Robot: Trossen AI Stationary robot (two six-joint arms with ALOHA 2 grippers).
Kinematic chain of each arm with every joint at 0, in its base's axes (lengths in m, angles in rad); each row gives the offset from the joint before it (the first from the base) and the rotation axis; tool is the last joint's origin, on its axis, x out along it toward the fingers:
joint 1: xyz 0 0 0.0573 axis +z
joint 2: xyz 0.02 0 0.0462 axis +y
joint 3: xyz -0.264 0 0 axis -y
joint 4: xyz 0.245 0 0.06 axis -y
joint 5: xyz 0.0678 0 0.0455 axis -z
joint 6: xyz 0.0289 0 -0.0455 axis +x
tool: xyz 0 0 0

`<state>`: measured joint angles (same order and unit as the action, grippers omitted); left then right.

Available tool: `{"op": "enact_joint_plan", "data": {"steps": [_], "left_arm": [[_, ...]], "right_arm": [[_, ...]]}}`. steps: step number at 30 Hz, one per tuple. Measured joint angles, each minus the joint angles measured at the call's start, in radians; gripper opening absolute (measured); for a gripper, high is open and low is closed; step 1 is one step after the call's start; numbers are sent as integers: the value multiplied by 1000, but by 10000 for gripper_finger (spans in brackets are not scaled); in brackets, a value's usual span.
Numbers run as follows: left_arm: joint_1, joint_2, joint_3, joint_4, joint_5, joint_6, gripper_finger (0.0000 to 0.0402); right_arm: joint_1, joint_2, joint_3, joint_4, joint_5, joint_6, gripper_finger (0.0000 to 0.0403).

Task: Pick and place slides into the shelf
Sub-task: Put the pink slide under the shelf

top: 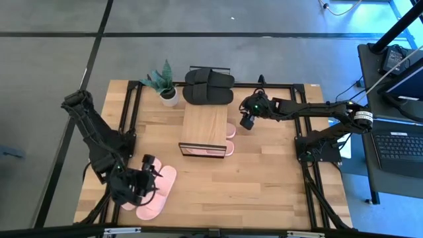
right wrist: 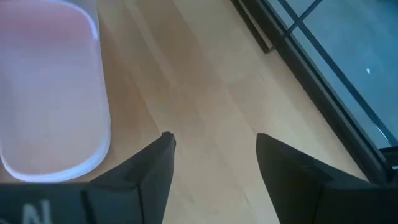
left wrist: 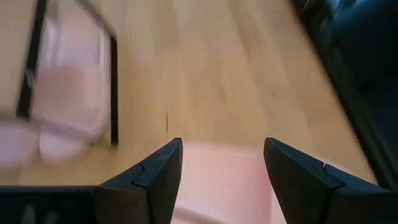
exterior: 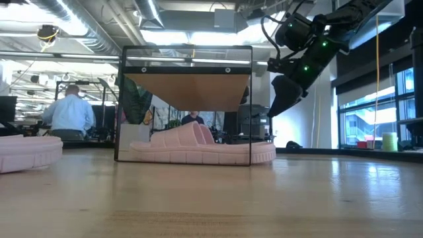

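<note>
The shelf [top: 205, 124] stands mid-table, its wood top on a thin black frame. One pink pair lies under it: a slide [top: 209, 151] shows at its near edge, another [top: 230, 130] at its right side, soles on the table [exterior: 198, 149]. A black pair [top: 209, 86] lies on top of the shelf, at its far end. The second pink pair [top: 157, 192] lies at the near left. My left gripper [top: 148, 173] is open right over this pair, with nothing between its fingers. My right gripper [top: 248, 120] hangs open above the table, right of the shelf [exterior: 284, 96].
A small plant in a white pot [top: 169, 91] stands left of the black pair. A black metal frame [top: 305, 132] runs along the table's edges. Bare wood [top: 264, 178] lies on the near right. People sit in the room behind [exterior: 69, 112].
</note>
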<state>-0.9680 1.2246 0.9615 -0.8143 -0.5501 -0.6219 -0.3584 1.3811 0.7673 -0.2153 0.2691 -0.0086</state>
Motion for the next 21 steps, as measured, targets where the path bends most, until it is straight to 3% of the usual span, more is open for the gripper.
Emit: {"op": "enact_joint_plan", "data": {"steps": [4, 7, 15, 21], "left_arm": [[-15, -2, 0, -72, 32, -161, 217], [-19, -2, 0, -71, 47, -180, 217], [10, -2, 0, -51, 41, -179, 217], [43, 25, 0, 23, 24, -32, 217]], "right_arm": [[-8, 0, 0, 49, 0, 4, 225], [-12, 0, 0, 80, 0, 2, 225], [-13, 0, 0, 134, 0, -56, 225], [-13, 0, 0, 154, 0, -48, 225]]}}
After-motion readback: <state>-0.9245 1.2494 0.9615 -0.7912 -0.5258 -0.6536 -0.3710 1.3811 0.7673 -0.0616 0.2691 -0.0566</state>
